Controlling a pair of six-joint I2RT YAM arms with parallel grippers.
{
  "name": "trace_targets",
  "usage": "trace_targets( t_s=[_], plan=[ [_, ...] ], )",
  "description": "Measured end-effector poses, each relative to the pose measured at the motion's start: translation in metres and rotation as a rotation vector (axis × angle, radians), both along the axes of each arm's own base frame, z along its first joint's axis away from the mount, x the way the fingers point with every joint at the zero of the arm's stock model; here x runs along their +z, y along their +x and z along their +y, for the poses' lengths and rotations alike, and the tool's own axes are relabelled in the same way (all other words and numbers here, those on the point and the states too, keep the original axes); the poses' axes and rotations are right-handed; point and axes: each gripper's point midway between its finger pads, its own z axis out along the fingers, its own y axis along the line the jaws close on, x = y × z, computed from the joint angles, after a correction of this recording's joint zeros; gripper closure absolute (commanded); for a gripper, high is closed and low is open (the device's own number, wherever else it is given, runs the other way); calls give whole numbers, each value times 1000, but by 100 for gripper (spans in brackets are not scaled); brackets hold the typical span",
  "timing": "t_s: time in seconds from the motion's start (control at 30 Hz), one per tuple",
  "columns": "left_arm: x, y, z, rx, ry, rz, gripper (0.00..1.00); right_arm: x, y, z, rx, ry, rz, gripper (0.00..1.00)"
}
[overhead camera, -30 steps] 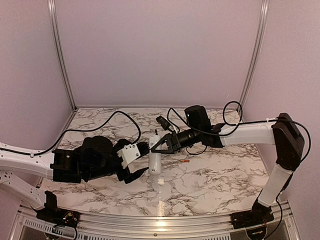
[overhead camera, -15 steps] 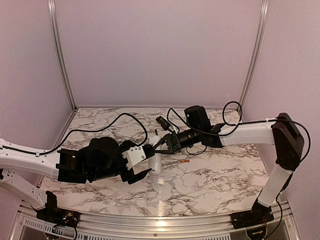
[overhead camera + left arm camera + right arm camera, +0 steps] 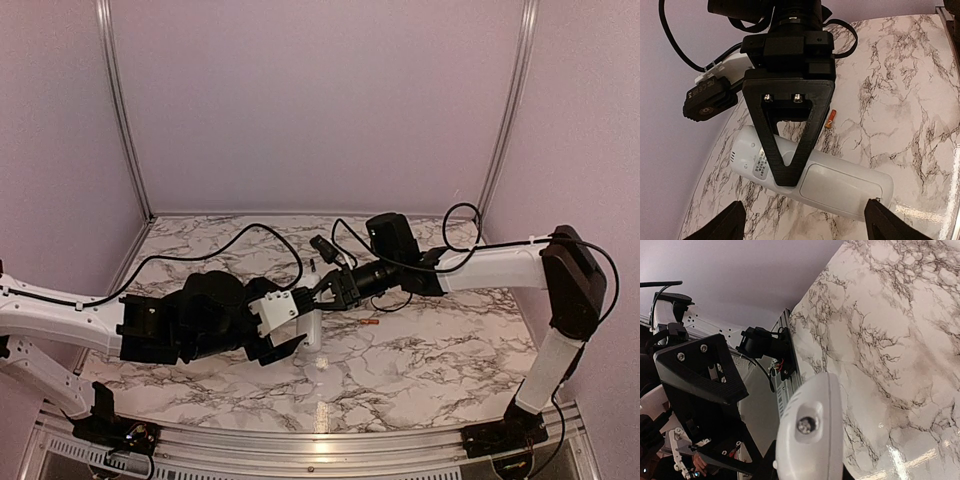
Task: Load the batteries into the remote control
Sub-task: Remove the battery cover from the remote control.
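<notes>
The white remote control [image 3: 313, 330] hangs above the marble table, plain back and closed battery cover [image 3: 840, 182] facing the left wrist camera. My right gripper [image 3: 325, 292] is shut on its upper end, the black fingers [image 3: 785, 165] pinching it across the width. My left gripper [image 3: 807, 225] is open, its tips standing beside the remote, one close to the lower end. In the right wrist view the remote [image 3: 812, 435] shows end-on. The orange battery [image 3: 372, 323] [image 3: 830, 120] lies on the table to the right. A small dark sliver [image 3: 312, 266] may be the dark battery.
Black cables [image 3: 240, 235] loop over the marble table [image 3: 450, 350] behind the arms. Purple walls close the back and sides. A metal rail [image 3: 320, 440] runs along the near edge.
My left arm has slid right, bringing its open jaws up to the remote's lower part. The right gripper stays shut on the remote, barely shifted.
</notes>
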Motion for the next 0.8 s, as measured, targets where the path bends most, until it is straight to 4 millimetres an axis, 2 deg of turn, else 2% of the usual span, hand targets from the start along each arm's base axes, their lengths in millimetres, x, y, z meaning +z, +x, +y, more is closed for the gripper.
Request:
trace_targets(
  t_s=[0.2, 0.8],
  plan=[
    [-8, -1, -6, -12, 33, 10, 13, -2, -1, 0, 2, -3, 4, 95],
    [-25, -5, -5, -37, 100, 26, 10, -1, -3, 1, 10, -2, 8, 95]
  ],
)
